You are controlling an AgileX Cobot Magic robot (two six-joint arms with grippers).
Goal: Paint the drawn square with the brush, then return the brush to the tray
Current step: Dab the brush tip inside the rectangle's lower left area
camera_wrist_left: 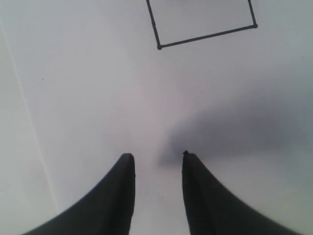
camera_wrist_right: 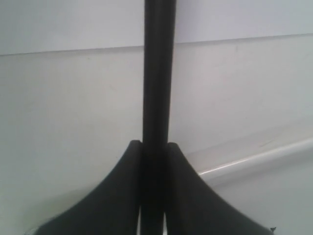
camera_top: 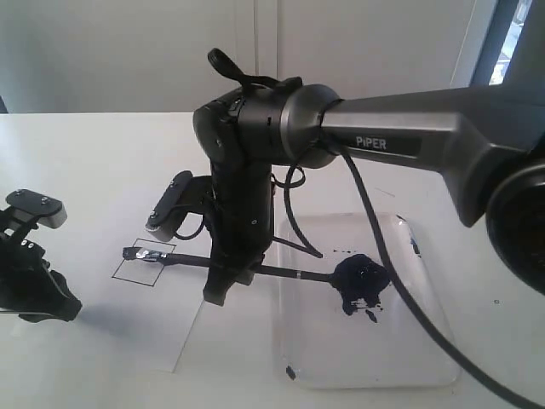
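The right gripper (camera_top: pixel 223 288) reaches in from the right side of the exterior view and points down at the border between the paper sheet (camera_top: pixel 170 328) and the tray (camera_top: pixel 426 358). Its jaws are clenched on the black handle of the brush (camera_top: pixel 281 273), and the right wrist view shows the handle pinched between the two dark jaws with no gap on either side. The brush lies nearly level, crosswise to the gripper. Its silver ferrule (camera_top: pixel 146 254) and dark end sit over the upper left part of the drawn square (camera_top: pixel 134 269), while the opposite end stretches over the tray to the dark blue paint blot (camera_top: pixel 362 281). Whether the brush end touches the paper cannot be told. What shows of the square's inside looks white. The glossy tray stands on the white counter (camera_top: pixel 85 153) just to the right of the paper, with a few blue specks beside the blot. A black cable (camera_top: pixel 383 247) hangs from the right arm and crosses above the tray. The left gripper (camera_wrist_left: pixel 156 157) sits well to the left of the square, low over the paper. Its jaws are released, with only bare white sheet between them. In its wrist view part of the square's thin black outline lies ahead of the jaws, apart from them.
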